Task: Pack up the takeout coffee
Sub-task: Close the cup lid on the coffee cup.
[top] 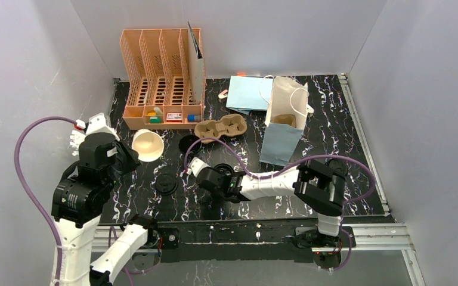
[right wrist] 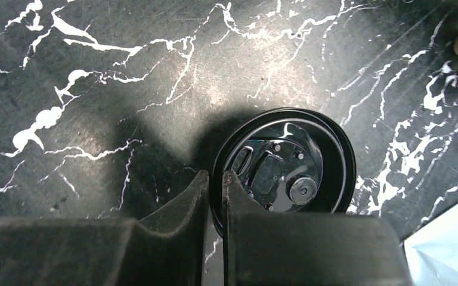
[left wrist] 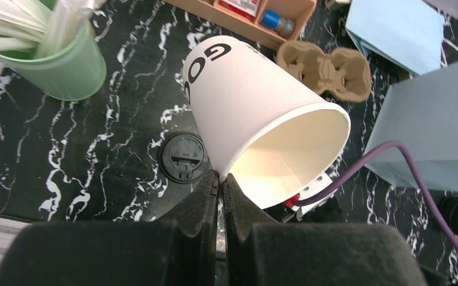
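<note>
My left gripper (left wrist: 220,179) is shut on the rim of a white paper cup (left wrist: 256,107) printed "GO". It holds the cup tilted above the table with the mouth towards the camera. In the top view the cup (top: 148,145) hangs at the left, in front of my left gripper (top: 132,156). My right gripper (right wrist: 216,179) is shut on the left rim of a black lid (right wrist: 283,170) lying on the table, one finger inside the rim and one outside. That lid (top: 189,145) sits mid-table. A second black lid (top: 167,183) lies flat below the cup.
A brown pulp carrier (top: 220,128) lies behind the lids. A light-blue bag (top: 283,122) stands open at the right, with another bag (top: 247,93) lying flat behind it. An orange organizer (top: 162,77) stands at the back left. A green cup of straws (left wrist: 59,65) is at the far left.
</note>
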